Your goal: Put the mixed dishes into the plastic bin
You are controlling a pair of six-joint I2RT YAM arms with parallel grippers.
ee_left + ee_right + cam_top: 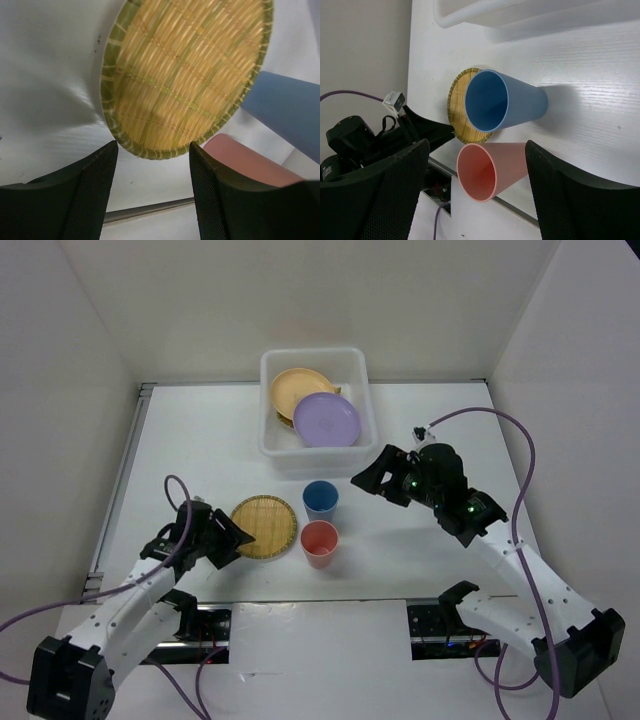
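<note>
— Mixed dishes: where are they found, and why so?

— A pale orange round plate (295, 388) and a lavender round plate (327, 420) are already laid inside the translucent white rectangular plastic bin (312, 353) at the far middle of the table, the lavender one overlapping the orange. Left outside are a woven straw-coloured round plate (264, 526), a blue plastic cup (320, 499) and, nearer, a red plastic cup (319, 542). Both cups are stood upright just right of the plate.

— How are the grippers held?

— The left gripper (152, 148) is brought low to the woven plate's near-left rim, its fingers parted with nothing between them. It is judged that the thin rim is to be pinched, since a flat plate offers no other hold. The right gripper (477, 146) is kept above and right of the cups, fingers spread wide and empty. This is probably to leave the plate free for the left arm.

— Can any writing be read?

— None. No brand is seen on dishes or bin, and a small white tag (395, 101) on the left arm's cable is too small to be read.
</note>
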